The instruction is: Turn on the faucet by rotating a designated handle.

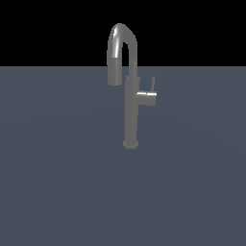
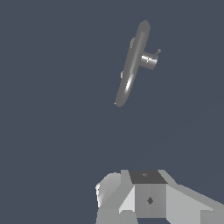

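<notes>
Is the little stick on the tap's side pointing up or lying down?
Pointing up. On the faucet, the handle has its thin lever standing upright beside the column.

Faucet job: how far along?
Nothing looks done: the handle sits untouched on the faucet, its lever upright. In hand: nothing; in the wrist view the faucet is well away from the arm, and the tool's fingers are visible. Left: approach, contact the lever, rotate it.

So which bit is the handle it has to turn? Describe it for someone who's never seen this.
Find the tall grey faucet standing alone on the flat surface. Partway up its column, on the exterior view's right, a short cylinder juts sideways: the handle. Unlike the big hooked spout above, it is small, with a thin rod pointing up.
</notes>
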Action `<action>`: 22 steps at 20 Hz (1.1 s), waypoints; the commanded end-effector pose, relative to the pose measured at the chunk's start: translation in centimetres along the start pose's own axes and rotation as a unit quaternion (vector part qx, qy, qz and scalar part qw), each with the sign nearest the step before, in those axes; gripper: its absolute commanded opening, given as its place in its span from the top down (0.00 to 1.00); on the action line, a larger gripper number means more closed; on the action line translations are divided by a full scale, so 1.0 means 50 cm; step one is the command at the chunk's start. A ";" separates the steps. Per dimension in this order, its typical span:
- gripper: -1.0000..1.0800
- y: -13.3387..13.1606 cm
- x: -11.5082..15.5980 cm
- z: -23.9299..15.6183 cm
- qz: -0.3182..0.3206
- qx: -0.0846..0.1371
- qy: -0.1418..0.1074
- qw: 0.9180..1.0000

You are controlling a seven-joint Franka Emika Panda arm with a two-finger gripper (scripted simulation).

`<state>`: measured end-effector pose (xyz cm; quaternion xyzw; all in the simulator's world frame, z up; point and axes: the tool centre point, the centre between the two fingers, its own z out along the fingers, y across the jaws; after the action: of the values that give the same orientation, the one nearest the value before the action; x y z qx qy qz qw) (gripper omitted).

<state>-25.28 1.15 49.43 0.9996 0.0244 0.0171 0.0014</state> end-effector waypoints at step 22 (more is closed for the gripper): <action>1.00 0.011 0.118 0.007 0.099 0.093 -0.072 0.988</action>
<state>-20.18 0.99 49.35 0.9940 -0.0595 -0.0471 -0.0787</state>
